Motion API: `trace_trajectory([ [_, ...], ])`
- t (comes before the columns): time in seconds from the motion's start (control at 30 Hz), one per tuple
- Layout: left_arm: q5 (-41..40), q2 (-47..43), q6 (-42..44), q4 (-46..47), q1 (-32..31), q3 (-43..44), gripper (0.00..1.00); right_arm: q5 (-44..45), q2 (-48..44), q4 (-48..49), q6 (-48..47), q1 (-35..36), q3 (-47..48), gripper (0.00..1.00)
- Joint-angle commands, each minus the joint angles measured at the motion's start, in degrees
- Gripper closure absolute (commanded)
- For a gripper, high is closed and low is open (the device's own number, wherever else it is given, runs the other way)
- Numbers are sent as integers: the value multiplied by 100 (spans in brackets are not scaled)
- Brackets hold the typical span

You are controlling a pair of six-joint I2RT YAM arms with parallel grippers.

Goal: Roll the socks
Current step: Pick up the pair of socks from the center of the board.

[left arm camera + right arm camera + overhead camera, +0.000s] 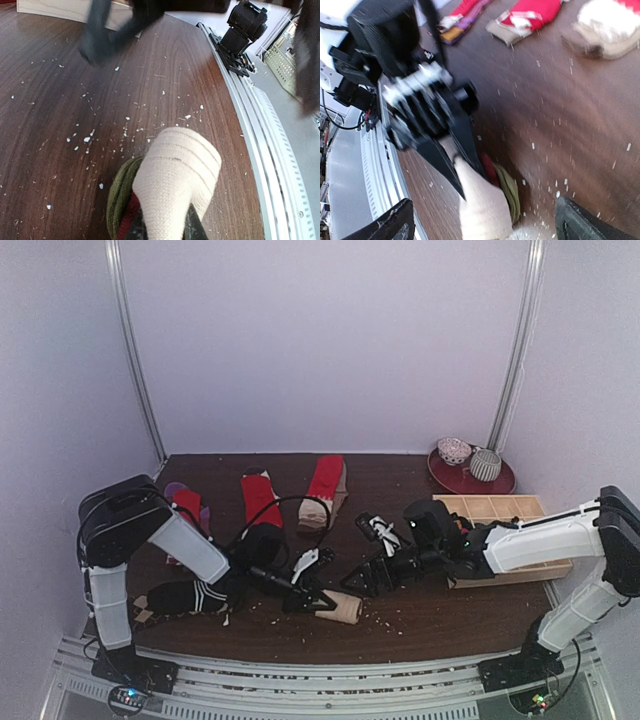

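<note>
Left gripper [319,601] clamps the rolled beige sock [347,611] near the table's [430,625] near edge, right gripper [358,584] spread wide just right of it. Left wrist view: the sock's pale end pinched between dark fingers [196,231]. Right wrist view: the sock sits between parted fingertips [390,227].

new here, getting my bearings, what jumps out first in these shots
The left gripper clamps a rolled beige sock at front centre of the table, the right gripper wide open beside it. Behind, red socks lie flat, and white crumbs speckle the dark wood.
</note>
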Motion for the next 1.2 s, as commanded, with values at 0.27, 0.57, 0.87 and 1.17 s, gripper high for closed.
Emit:
trace_trajectory([
  [0.27,-825,604,282,-2079,-142,-271,100,-258,873,1556,1008,12,-716,3],
  [0.57,-801,645,279,-2048,-142,-254,100,-368,1325,1662,955,41,-758,4],
  [0.87,-806,688,315,-2067,-145,-228,100,-760,1451,1822,1079,285,-832,13],
  [1.17,-803,719,339,-2102,-143,-197,100,-800,1487,1541,927,313,-774,35],
])
